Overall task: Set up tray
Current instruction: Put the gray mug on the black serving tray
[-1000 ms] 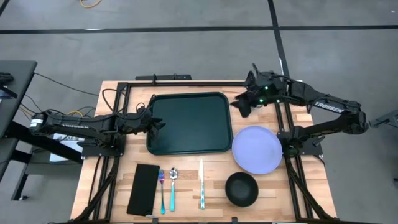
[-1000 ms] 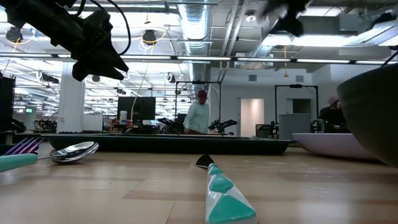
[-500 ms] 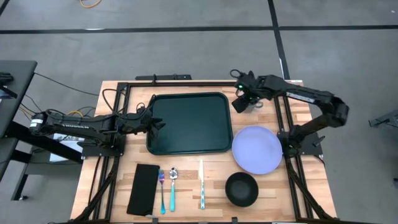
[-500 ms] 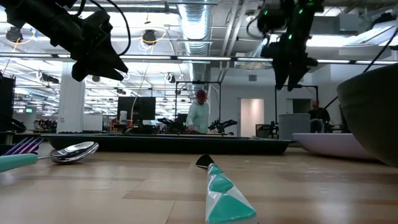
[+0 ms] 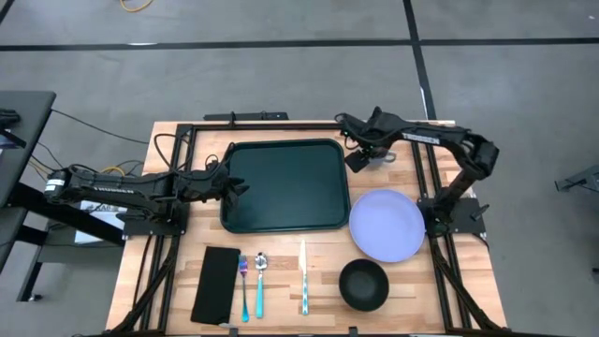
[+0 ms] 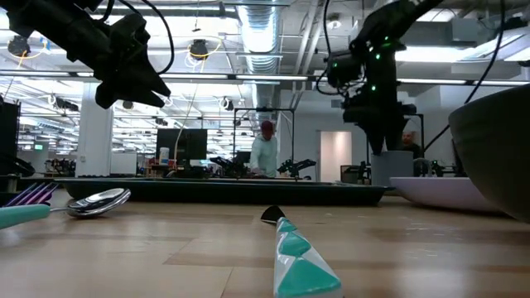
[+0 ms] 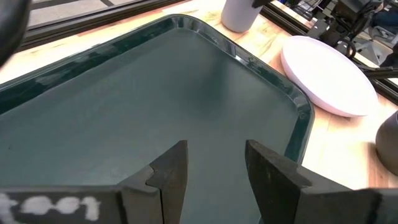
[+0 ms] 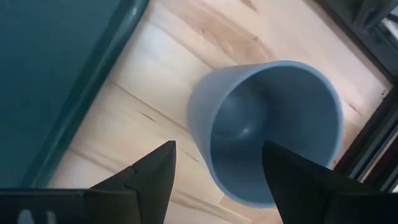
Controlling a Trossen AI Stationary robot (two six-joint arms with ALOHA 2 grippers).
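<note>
Your right gripper (image 8: 214,165) hangs with its fingers spread apart, straddling nothing, directly above a pale blue-grey cup (image 8: 267,127) that stands upright on the wooden table (image 5: 412,290). The cup's open mouth faces up at the wrist camera, and it sits just beside the tray's far right corner, apart from the rim. In the overhead view you find this gripper (image 5: 358,159) off that same corner, with the cup (image 5: 381,154) mostly under the arm.

Your left gripper (image 7: 214,165) has its fingers parted too, holding nothing, poised over the left edge of the tray (image 7: 155,93); from above it (image 5: 234,185) sits at the tray's left rim.

The dark green tray (image 5: 285,185) lies flat in the middle of the table's far half, with nothing on it. Just beside its right near corner lies a lavender plate (image 5: 387,225), and nearer the front a black bowl (image 5: 363,284). Along the front edge, left to right, lie a black napkin (image 5: 215,283), a fork (image 5: 243,288), a spoon (image 5: 260,281) and a knife (image 5: 303,276), all apart from the tray.
</note>
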